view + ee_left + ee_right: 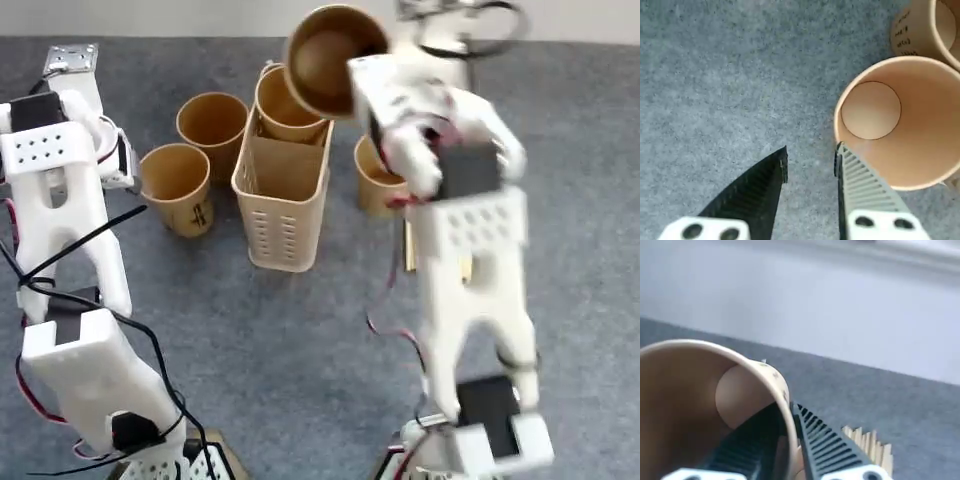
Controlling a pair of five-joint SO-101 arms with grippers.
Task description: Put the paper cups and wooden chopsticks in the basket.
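Note:
My right gripper point(788, 412) is shut on the rim of a paper cup point(700, 390), one finger inside and one outside. In the high view that cup point(333, 58) hangs tilted above the back of the cream basket point(280, 205). Another cup point(285, 108) sits in the basket. Two cups point(212, 120) point(178, 185) stand left of the basket, and one point(372, 178) stands to its right, partly hidden by the right arm. Wooden chopsticks point(867, 444) lie under that arm point(408, 245). My left gripper point(810, 162) is part open above the carpet, its pale finger beside the nearer left cup point(890, 125).
Grey carpet covers the table. The left arm's body and cables point(70, 300) run along the left side. A pale wall point(840, 300) rises behind the far edge. Open carpet lies in front of the basket.

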